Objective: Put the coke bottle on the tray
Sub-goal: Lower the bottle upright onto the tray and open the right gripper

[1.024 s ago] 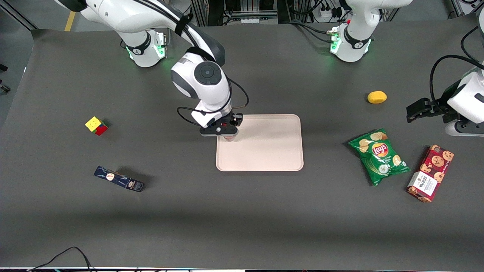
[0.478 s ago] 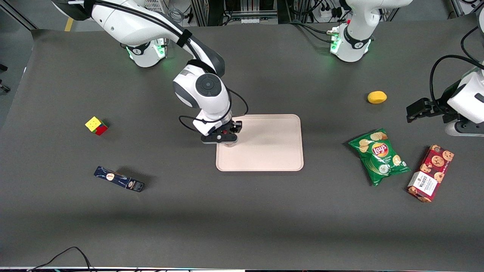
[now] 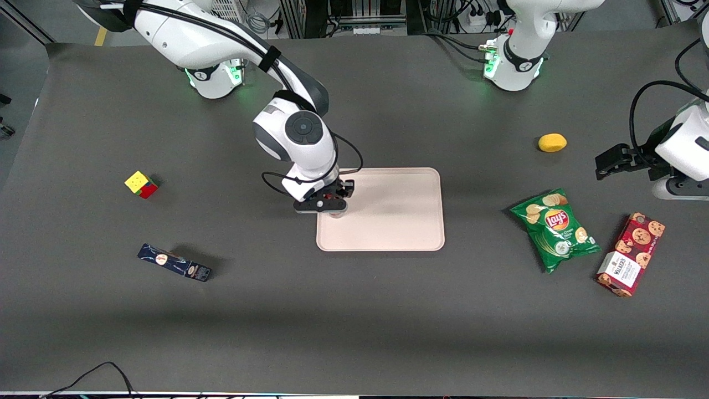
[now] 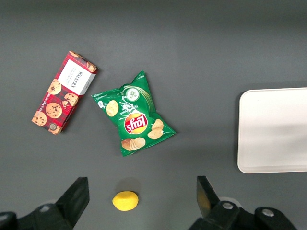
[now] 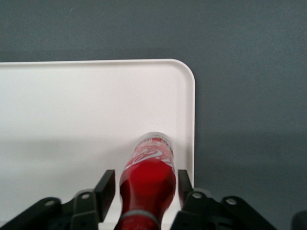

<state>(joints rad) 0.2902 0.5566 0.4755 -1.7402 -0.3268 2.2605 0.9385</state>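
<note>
Fingers (image 5: 106, 188) of the gripper (image 5: 145, 189) stand one on each side of the coke bottle (image 5: 146, 179), spread only about as wide as its red body. One finger shows a thin dark gap to the glass and the other sits right against it, and the claw is opening to let go of the bottle.

Taking the tray (image 3: 399, 221) as the landmark: the bottle stands upright with its base on the pale surface, just inside the raised rim at the tray's edge toward the working arm's end of the table, close to a rounded corner. In the front view the gripper (image 3: 332, 213) hangs low over that same edge, and its body hides nearly all of the bottle.

Other things lie off the tray on the dark table. Toward the working arm's end sit a colour cube (image 3: 141, 184) and, nearer the front camera than the cube, a dark blue oblong box (image 3: 174, 262). Toward the parked arm's end lie a green bag of crisps (image 3: 555, 229), a red cookie box (image 3: 630, 254) beside it, and a yellow lemon (image 3: 552, 142) farther from the front camera than both.
</note>
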